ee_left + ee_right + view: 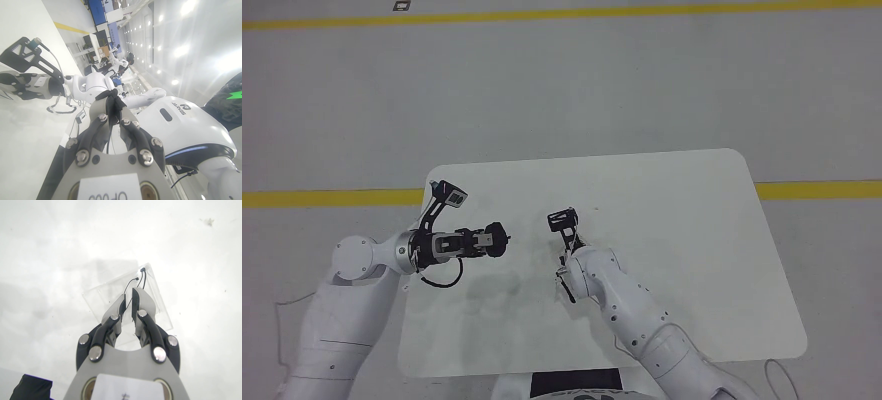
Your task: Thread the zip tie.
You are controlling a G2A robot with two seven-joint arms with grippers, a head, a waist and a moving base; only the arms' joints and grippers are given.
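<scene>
Over the tray [160, 300], right claw [129, 294] sits barely open round a loose zip tie [136, 278] (left claw [112, 98] at 9 o'clock: pinched shut); an off-centre squeeze could flick it.

Clear plastic tray [105, 294] flat on white table [56, 256] just under my right fingers [145, 300], yellow floor stripe [322, 198] well beyond the table.

Clear glossy plastic tray [98, 298], thin smooth black plastic zip tie [142, 269], matt white table [56, 256] with faint scuffs.
</scene>
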